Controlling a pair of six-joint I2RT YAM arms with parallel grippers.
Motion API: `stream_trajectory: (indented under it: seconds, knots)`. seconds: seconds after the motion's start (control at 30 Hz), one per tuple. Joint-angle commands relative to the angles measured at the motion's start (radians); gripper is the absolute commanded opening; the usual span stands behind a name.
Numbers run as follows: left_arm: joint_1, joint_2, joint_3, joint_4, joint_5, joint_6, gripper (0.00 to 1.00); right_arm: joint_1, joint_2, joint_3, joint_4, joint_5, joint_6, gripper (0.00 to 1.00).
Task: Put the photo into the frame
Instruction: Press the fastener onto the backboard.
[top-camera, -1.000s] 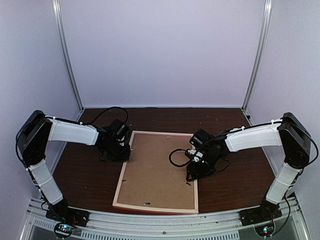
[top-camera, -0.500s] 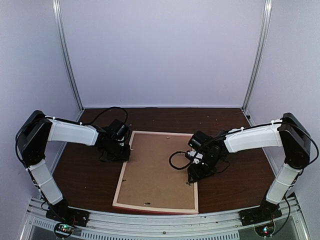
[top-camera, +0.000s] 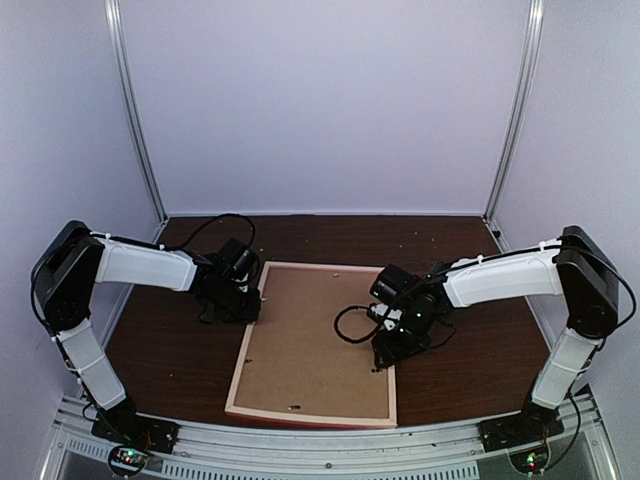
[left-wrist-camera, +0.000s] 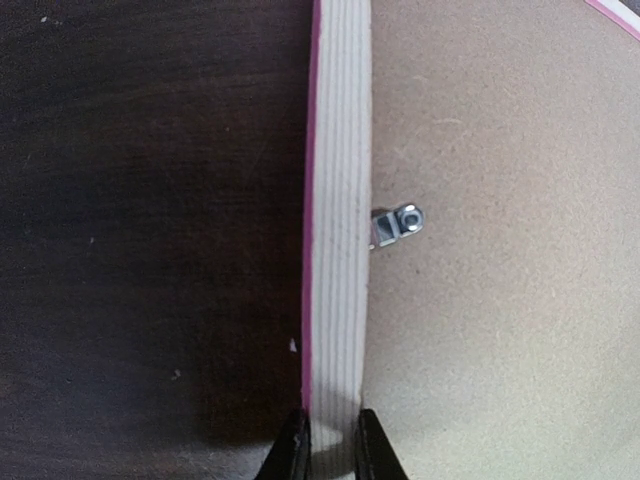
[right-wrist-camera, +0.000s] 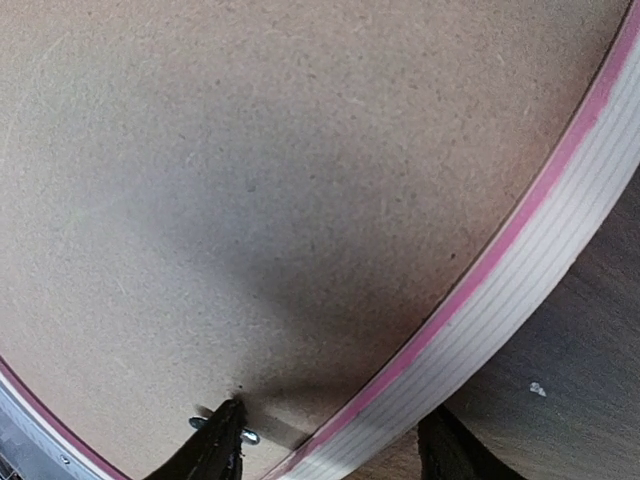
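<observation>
Left gripper (left-wrist-camera: 332, 458) is kept clamped shut on the left rail of the frame (left-wrist-camera: 337, 200), which is laid face down on the table (left-wrist-camera: 150, 250), unmoved. Right gripper (right-wrist-camera: 335, 442) is held open astride the right rail and has been slid slightly inward over the board (right-wrist-camera: 250, 150).

The right arm (top-camera: 495, 277) has drawn in a little toward the left. Its wrist now sits further over the brown board (top-camera: 310, 340) and slightly closer to the near side of the surface (top-camera: 175, 350). The right pincer (top-camera: 381, 360) has gone with it, edging leftward and nearer along the right rail of the frame (top-camera: 310, 413). The black cable (top-camera: 343, 326) looped off the wrist has swung left too, further out over the board.
</observation>
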Motion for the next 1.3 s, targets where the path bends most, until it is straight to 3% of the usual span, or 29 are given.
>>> stream_trajectory:
  seconds: [0.0,0.83,1.27]
  knots:
    - [0.003,0.038,-0.03,0.03,0.004,-0.037,0.0,0.023,0.018,0.004,0.001,0.001,0.016,0.6]
    - [0.003,0.031,-0.036,0.038,0.004,-0.04,0.0,0.057,-0.01,-0.027,-0.02,-0.057,-0.017,0.61]
    - [0.003,0.028,-0.036,0.034,0.008,-0.038,0.0,0.064,-0.033,-0.057,-0.058,-0.012,-0.03,0.6]
